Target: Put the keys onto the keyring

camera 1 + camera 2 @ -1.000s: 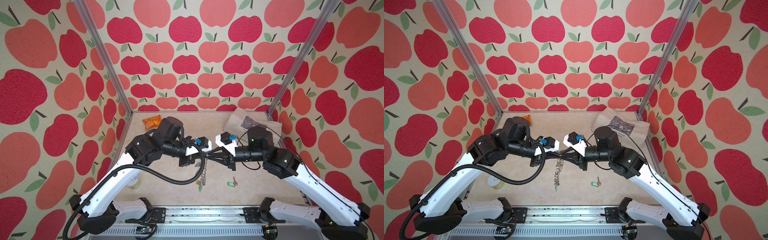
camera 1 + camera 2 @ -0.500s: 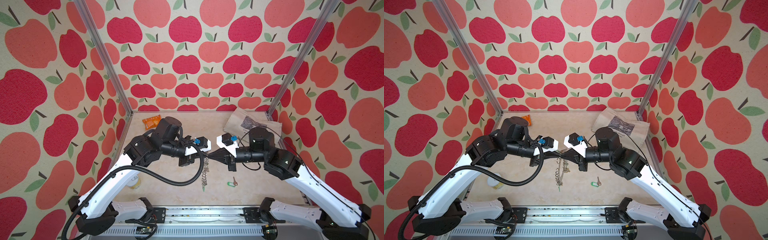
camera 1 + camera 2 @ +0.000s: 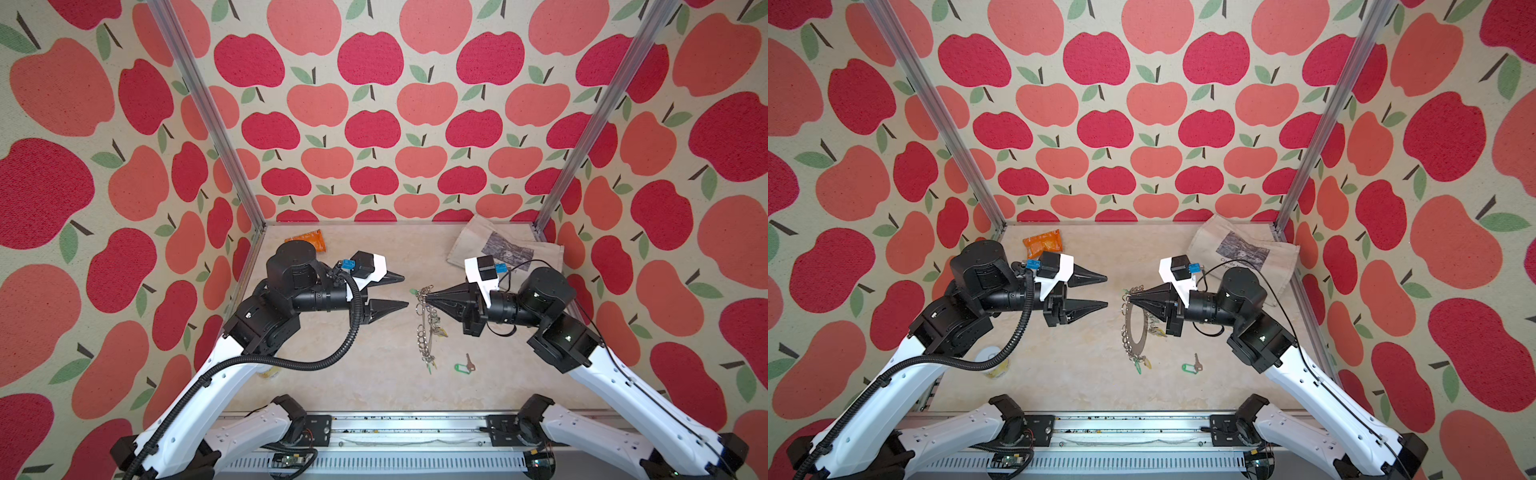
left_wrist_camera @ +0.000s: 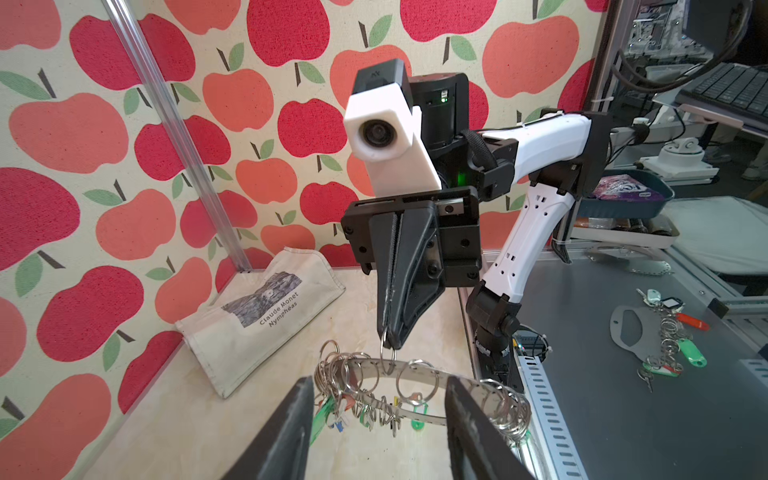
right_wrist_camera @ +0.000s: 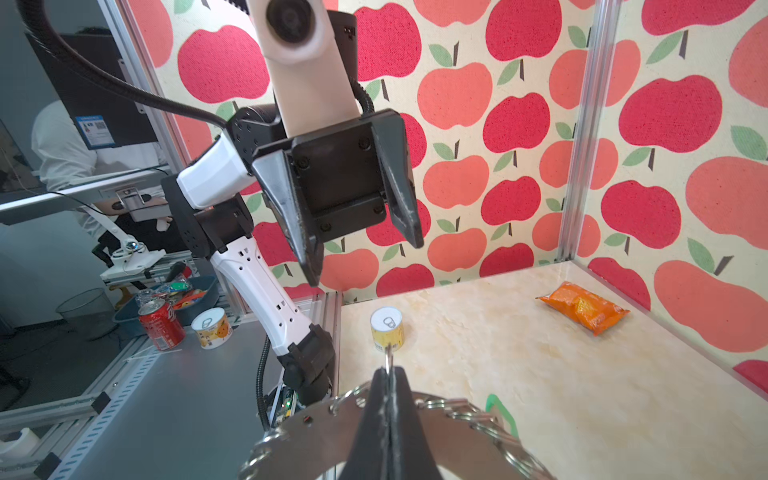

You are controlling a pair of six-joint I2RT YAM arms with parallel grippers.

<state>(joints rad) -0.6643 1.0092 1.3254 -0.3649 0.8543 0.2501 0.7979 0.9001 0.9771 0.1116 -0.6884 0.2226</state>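
The keyring, a flat grey disc rimmed with wire rings, hangs on edge above the table in both top views. My right gripper is shut on one small wire ring at its top edge. Several keys with green and yellow tags dangle from the keyring. My left gripper stands open and empty, a short way left of the keyring and not touching it. One loose key with a green tag lies on the table below the right arm.
An orange foil packet lies at the back left. A printed cloth bag sits in the back right corner. A yellow can stands under the left arm near the front.
My left gripper has opened and drawn back to the left, away from the keyring. My right gripper has shut on a wire ring and now holds the keyring alone.
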